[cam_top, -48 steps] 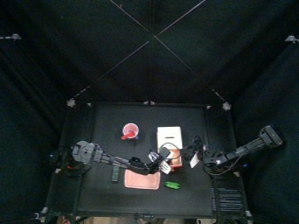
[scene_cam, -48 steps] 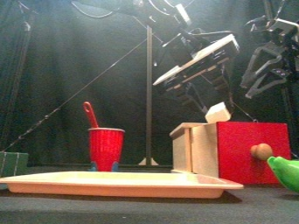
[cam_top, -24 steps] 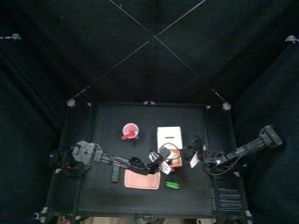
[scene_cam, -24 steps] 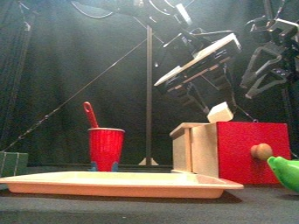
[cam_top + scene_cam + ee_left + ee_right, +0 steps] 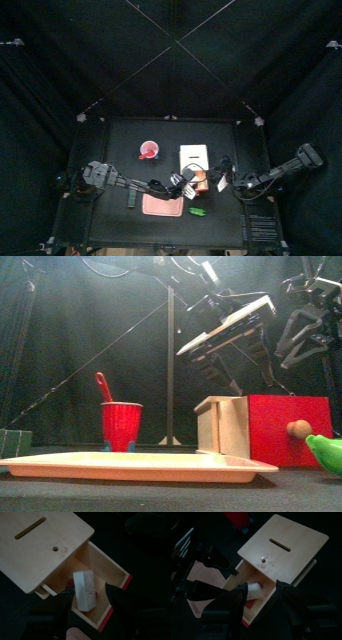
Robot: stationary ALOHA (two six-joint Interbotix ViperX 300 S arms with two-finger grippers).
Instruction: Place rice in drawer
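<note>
The rice (image 5: pixel 87 590), a small white block, lies tilted inside the open orange drawer (image 5: pixel 107 572) of the cream-topped box (image 5: pixel 195 155). It also shows in the right wrist view (image 5: pixel 255 587). My left gripper (image 5: pixel 90 606) hovers just above the drawer, jaws apart on either side of the rice, not gripping it. My right gripper (image 5: pixel 268 604) is open and empty, above the drawer's right side (image 5: pixel 222 179). In the front view the rice is hidden behind the red drawer front (image 5: pixel 286 426).
A pink-red cup (image 5: pixel 148 151) with a red spoon stands left of the box. A salmon-red board (image 5: pixel 163 205) lies at the front. A small green object (image 5: pixel 197 211) sits beside it. A dark block (image 5: pixel 131 199) lies left of the board.
The rice, held just above the box before, has dropped into the drawer and left the front view. The arms have hardly moved.
</note>
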